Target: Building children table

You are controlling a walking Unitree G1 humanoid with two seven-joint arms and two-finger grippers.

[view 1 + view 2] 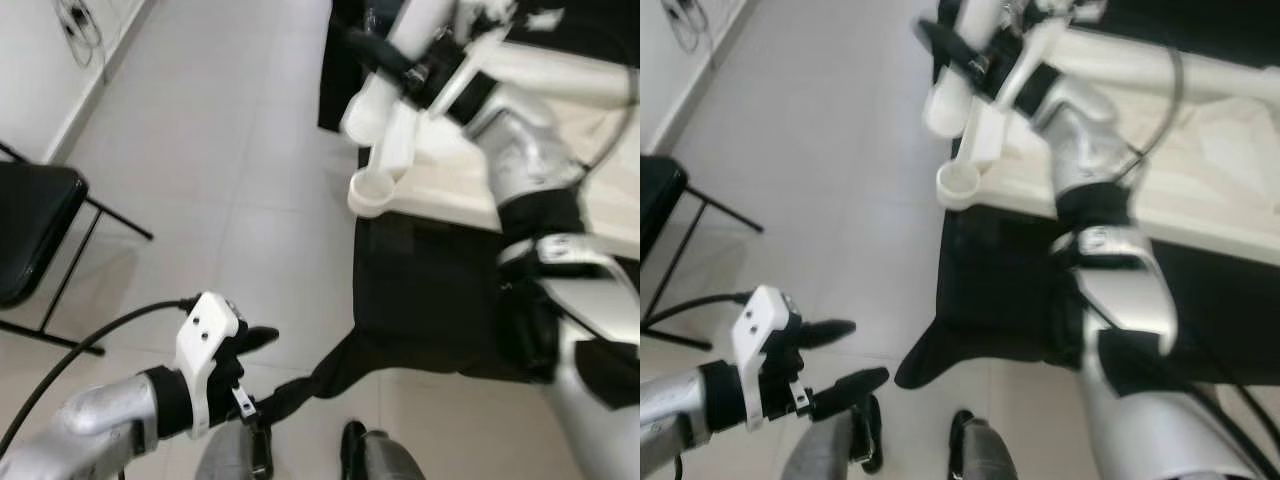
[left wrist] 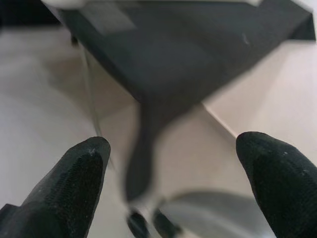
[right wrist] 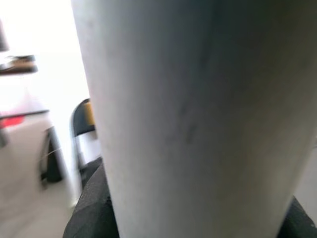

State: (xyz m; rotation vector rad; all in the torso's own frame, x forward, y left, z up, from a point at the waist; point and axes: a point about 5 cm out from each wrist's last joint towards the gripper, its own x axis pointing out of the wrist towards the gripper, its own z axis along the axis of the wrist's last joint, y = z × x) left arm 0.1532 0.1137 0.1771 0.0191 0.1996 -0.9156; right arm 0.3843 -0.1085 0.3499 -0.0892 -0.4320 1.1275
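In the left eye view, the right gripper (image 1: 400, 62) is clamped around a white cylindrical plastic table leg (image 1: 385, 85) above the corner of the pale rectangular tabletop (image 1: 470, 180), which lies on a black cloth (image 1: 430, 300). The right eye view shows the left gripper (image 1: 835, 358) high over the light tiled floor (image 1: 840, 150), well clear of the tabletop, its fingers apart and empty. In the left wrist view the black fingertips (image 2: 79, 168) stand wide apart. In the right wrist view the table leg is pressed close against the camera.
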